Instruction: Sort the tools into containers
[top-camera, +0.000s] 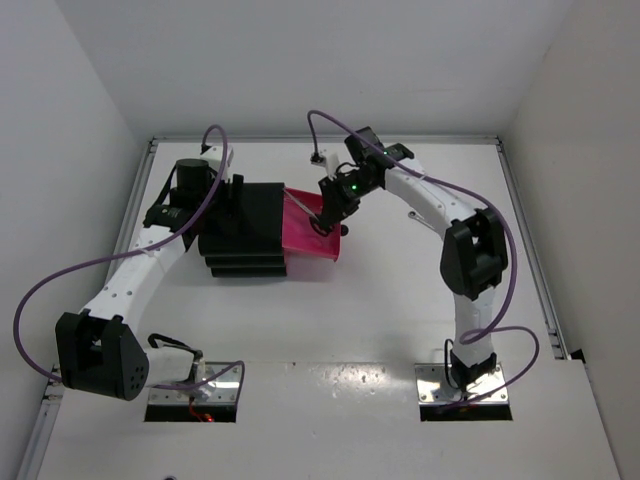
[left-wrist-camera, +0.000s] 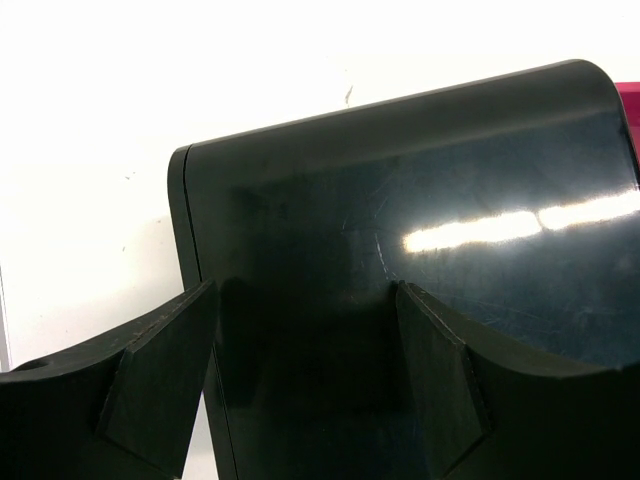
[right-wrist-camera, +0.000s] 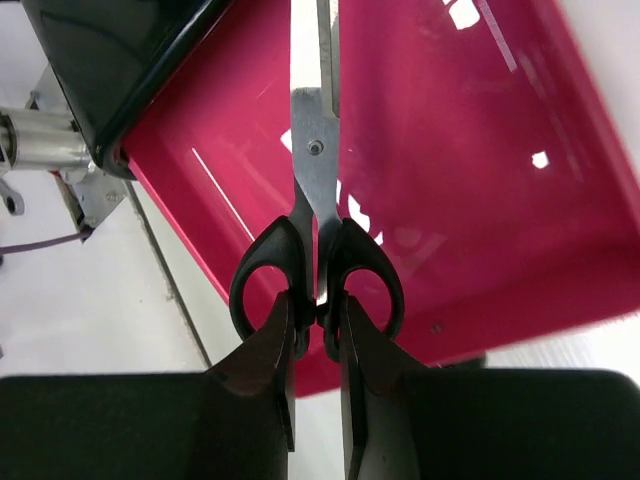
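Note:
The black drawer unit (top-camera: 245, 225) stands at the back left of the table, with one magenta-pink drawer (top-camera: 318, 240) pulled out to the right. My right gripper (top-camera: 330, 213) is shut on the black handles of the silver scissors (right-wrist-camera: 316, 150), between the finger loops. It holds them blades forward over the open drawer (right-wrist-camera: 480, 150). My left gripper (top-camera: 228, 196) is open, jaws wide apart over the unit's glossy black top (left-wrist-camera: 420, 200) near its left edge. I cannot tell whether it touches. The wrench lies on the table at the right, partly under my right arm; the yellow-handled tool and blue stick are out of view.
White walls close in the table at the back and both sides. Purple cables loop over both arms. The unit's black corner (right-wrist-camera: 110, 60) and a metal fitting (right-wrist-camera: 40, 140) sit left of the scissors. A strip of pink drawer (left-wrist-camera: 632, 100) shows past the unit's right edge.

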